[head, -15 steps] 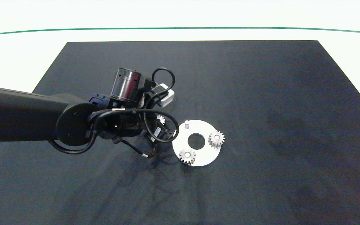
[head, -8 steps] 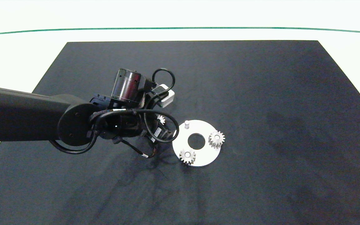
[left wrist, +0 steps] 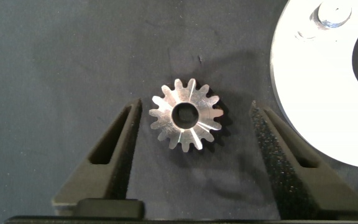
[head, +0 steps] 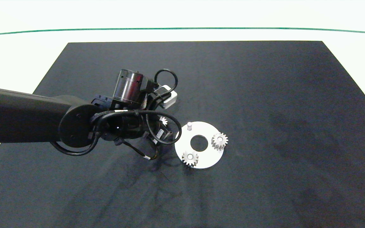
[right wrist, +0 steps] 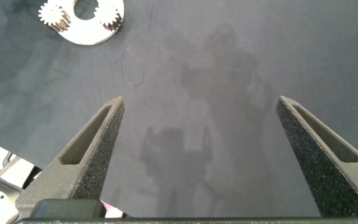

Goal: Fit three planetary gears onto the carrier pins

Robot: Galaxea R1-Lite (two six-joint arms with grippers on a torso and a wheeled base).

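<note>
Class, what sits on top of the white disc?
Two gears sit on the white disc, and one bare pin stands upright. Pins under those gears are covered.

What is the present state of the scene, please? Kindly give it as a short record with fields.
surface: black mat
white disc: flat on the mat, two gears seated on pins
seated gears: one, another
bare pin: upright, empty
loose gear: flat on the mat beside the disc
left gripper: open, fingers either side of the loose gear, apart from it
right gripper: open, holds nothing, away from the disc
</note>
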